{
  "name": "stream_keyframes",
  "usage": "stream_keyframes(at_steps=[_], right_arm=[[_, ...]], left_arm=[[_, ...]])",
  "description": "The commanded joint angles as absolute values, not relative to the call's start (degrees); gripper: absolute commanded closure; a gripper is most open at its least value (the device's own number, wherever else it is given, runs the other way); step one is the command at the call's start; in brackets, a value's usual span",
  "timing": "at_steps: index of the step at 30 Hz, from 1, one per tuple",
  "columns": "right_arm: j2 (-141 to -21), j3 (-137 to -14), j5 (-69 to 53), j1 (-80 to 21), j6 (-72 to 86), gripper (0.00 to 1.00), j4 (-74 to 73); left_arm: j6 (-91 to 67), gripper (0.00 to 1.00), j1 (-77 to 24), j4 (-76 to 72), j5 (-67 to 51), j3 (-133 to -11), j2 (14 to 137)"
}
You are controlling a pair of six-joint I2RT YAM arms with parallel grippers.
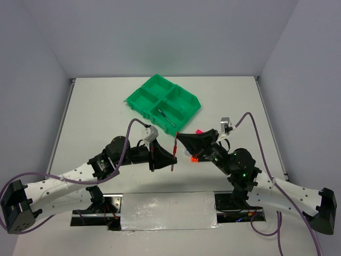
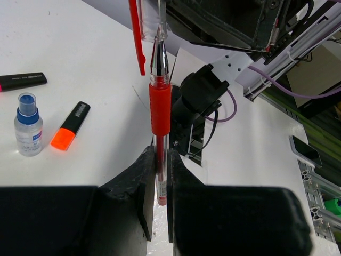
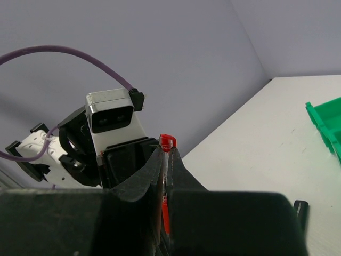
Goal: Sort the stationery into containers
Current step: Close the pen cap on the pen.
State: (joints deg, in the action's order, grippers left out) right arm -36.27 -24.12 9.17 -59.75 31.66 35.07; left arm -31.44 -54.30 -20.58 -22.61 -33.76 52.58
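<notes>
One white table (image 1: pixel 96 106) carries the scene, with the green tray (image 1: pixel 133 101) of four square compartments at its far centre. A thin blue pen (image 1: pixel 166 116) lies in the compartment nearest the arms.

In front of the tray the two arms meet above the table. The left gripper (image 2: pixel 158 192) is closed on the lower shaft of the red pen (image 2: pixel 160 112), below the red rubber grip. The right gripper (image 3: pixel 166 160) is closed on the same pen at its upper, clear end. The pen hangs roughly upright between them, clear of the table and well short of the tray.

Below the arms, on the table, lie an orange-capped highlighter (image 2: pixel 70 126), a pink-capped highlighter (image 2: pixel 21 81) and a small blue-capped bottle (image 2: pixel 27 124) standing upright, all apart from one another.

Handling, as a judgement: the pen is light, stiff and slim, with a smooth plastic barrel likely to pivot or slide in a narrow pinch. The rubber grip section offers the surest hold. With both grippers clamped, one should release before the other carries the pen, so that it is not bent or twisted.
</notes>
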Motion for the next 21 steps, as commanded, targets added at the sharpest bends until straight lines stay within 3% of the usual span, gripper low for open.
stream_keyframes(at_steps=[1,21], right_arm=[[-36.6,-26.8,8.9,-59.8,31.3,1.0,36.1],[-38.0,-23.2,4.1,-59.9,33.9,1.0,37.3]], left_arm=[[-30.1,1.0,-54.4,-23.2,-22.9,-33.7,52.0],[-25.8,1.0,-53.8,-19.4,-18.3,-37.2,48.9]])
